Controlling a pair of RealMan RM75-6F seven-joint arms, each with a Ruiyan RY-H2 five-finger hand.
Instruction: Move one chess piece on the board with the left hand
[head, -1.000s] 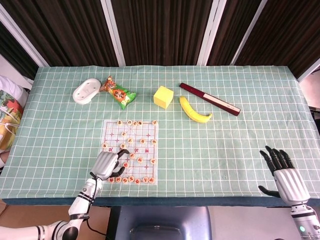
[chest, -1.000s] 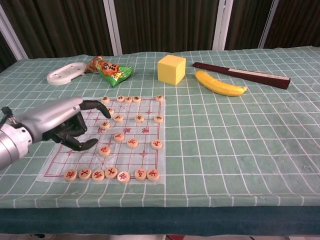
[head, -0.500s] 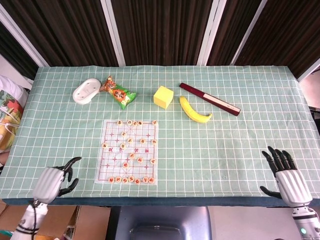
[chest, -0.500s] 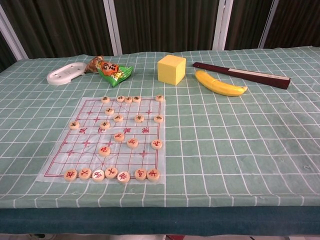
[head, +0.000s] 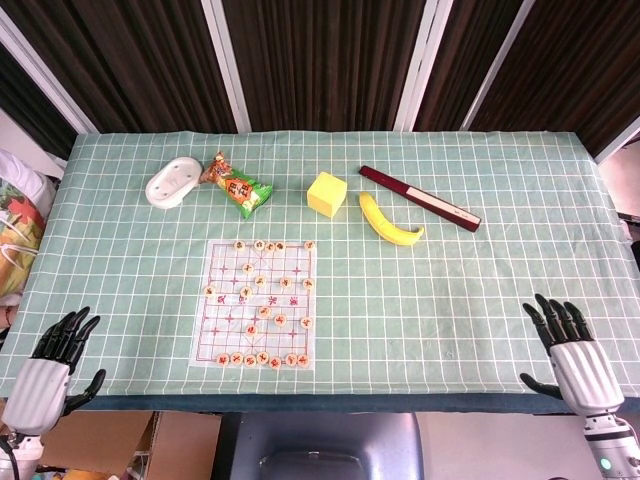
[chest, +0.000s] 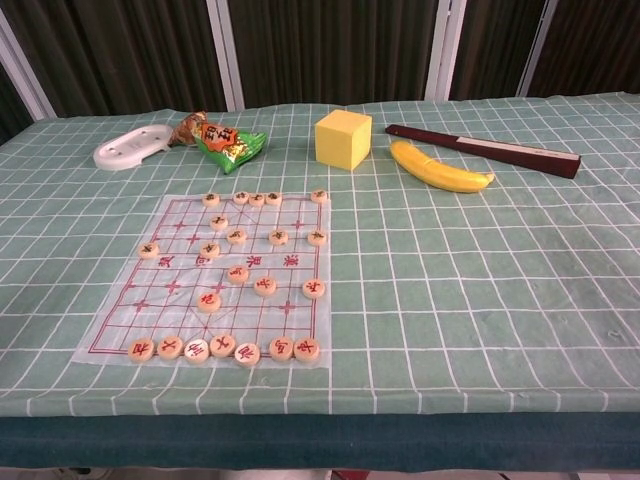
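A thin white chess board (head: 222, 320) (chest: 130, 305) with red lines lies on the green checked cloth, left of centre. Several round wooden pieces stand on it, among them a row (chest: 222, 348) along the near edge and one piece (chest: 148, 249) at the left edge. My left hand (head: 45, 370) hangs off the table's near left corner, fingers spread, holding nothing, far from the board. My right hand (head: 577, 356) hovers at the near right edge, fingers spread and empty. The chest view shows neither hand.
At the back lie a white dish (head: 172, 182), a snack packet (head: 238, 187), a yellow cube (head: 326, 193), a banana (head: 387, 222) and a dark red bar (head: 420, 198). A cardboard box shows below the table's left corner.
My left hand left the board, pulled back to the left and off the table's near corner, and spread its fingers. The pieces stay put. The right hand barely moved.
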